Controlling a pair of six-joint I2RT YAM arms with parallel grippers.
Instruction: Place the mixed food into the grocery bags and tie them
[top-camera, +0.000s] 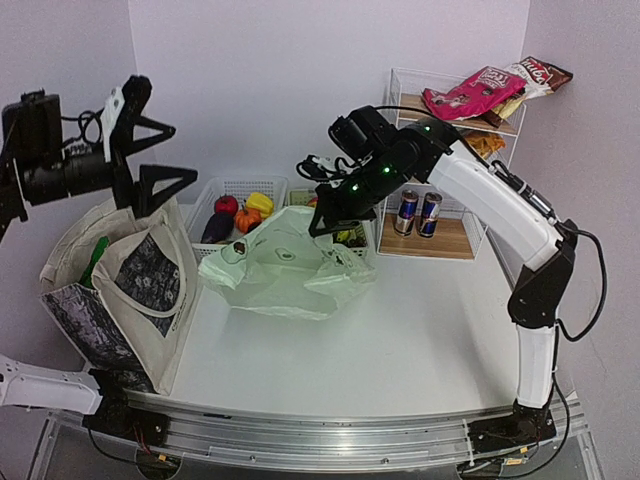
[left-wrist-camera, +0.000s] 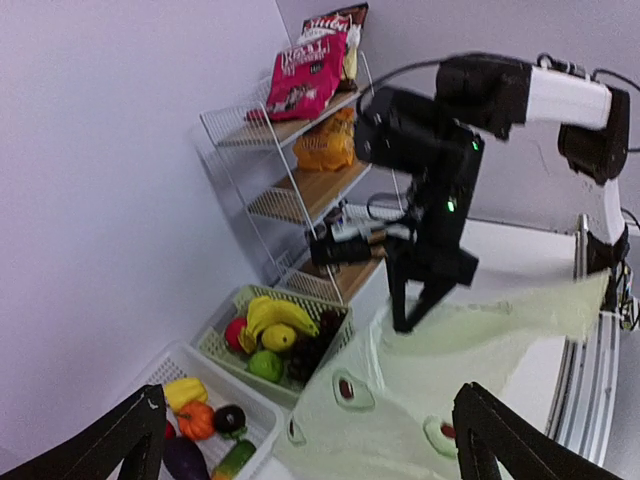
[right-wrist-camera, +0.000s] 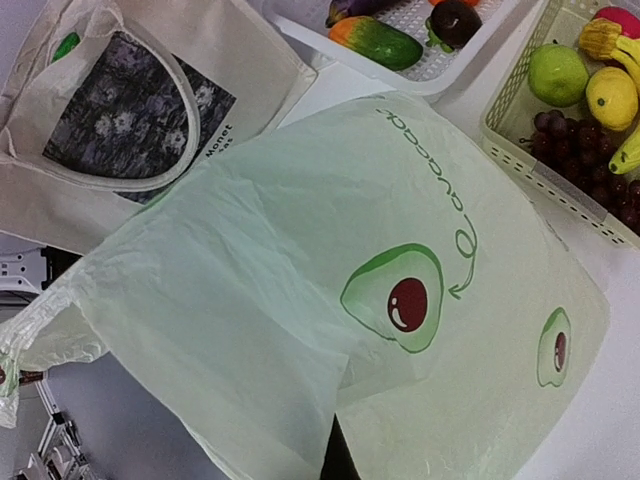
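My right gripper (top-camera: 322, 226) is pressed together on a raised fold of the plastic bag (top-camera: 285, 265), pinching the thin pale-green film at its far edge. The rest of the bag drapes down from it and spreads over the worktop (top-camera: 420, 330) toward me. From my right wrist the bag fills the view directly below, its avocado prints facing up.

Just beyond that gripper stands the green basket (left-wrist-camera: 225, 345) with the bananas (left-wrist-camera: 275, 312) and the grapes (left-wrist-camera: 310, 345) lying in it, close beside the bag's far edge. The white basket (top-camera: 240, 185) sits next to it on the left.

My left gripper (top-camera: 180, 152) is spread wide and holds nothing. It hangs in the air over the tote (top-camera: 130, 280), which stands at the left edge of the worktop with its mouth open and something green poking out.

Further right, the wire rack (top-camera: 400, 90) holds two cans (top-camera: 418, 212) on its bottom shelf, an orange packet (left-wrist-camera: 325, 145) on the middle shelf and a pink packet (top-camera: 475, 90) on top, all well apart from both grippers.
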